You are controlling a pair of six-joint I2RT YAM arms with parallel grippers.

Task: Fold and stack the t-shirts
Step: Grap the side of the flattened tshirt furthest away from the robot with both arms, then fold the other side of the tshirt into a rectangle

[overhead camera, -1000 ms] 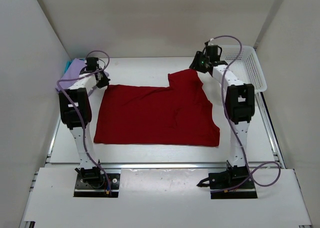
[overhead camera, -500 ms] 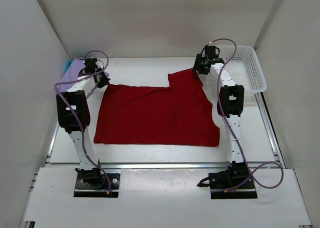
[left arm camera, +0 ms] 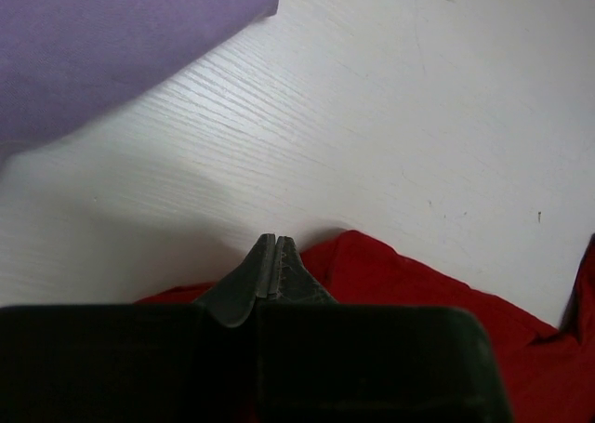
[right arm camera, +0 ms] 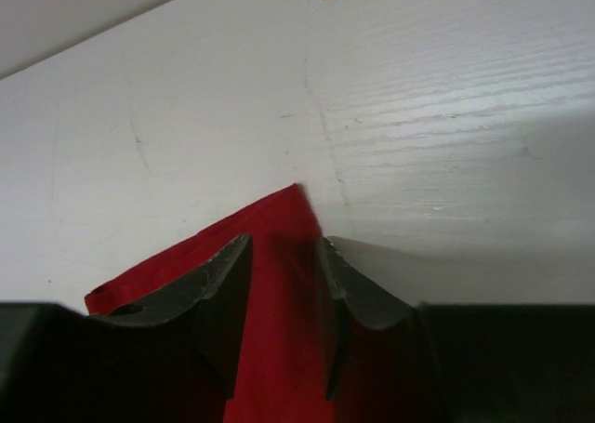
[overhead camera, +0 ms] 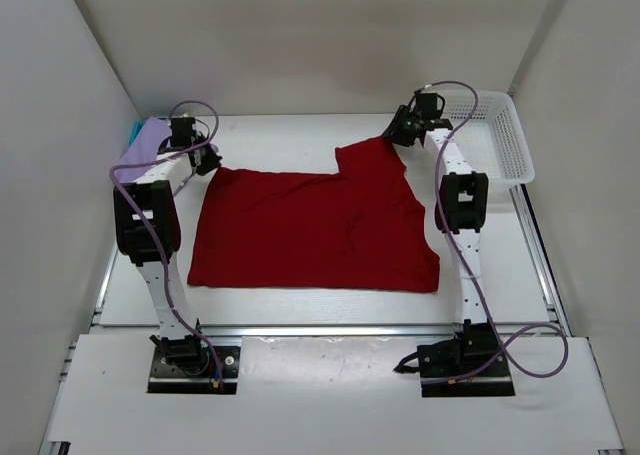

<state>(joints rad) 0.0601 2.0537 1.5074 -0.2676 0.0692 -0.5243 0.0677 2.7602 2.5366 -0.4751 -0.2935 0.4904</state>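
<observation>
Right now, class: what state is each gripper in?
Left gripper: shut at the edge of the red t-shirt; grip unclear.
Right gripper: open, straddling its corner.

Overhead view of table (overhead camera: 280, 140), close wrist views, all share red t-shirt (overhead camera: 300, 235)

Both arms looked like twins from my seat. The left arm (overhead camera: 150, 240) and right arm (overhead camera: 462, 230) had slim white links with chunky black joint housings. A purple cable (overhead camera: 483, 103) looped off each wrist and trailed down to the black base plates (overhead camera: 190, 363). On the wrist cams, the left fingers (left arm camera: 251, 284) were dark tapered wedges. The right fingers (right arm camera: 218, 288) curved like little claws, with matte black blocks behind both pairs.
</observation>
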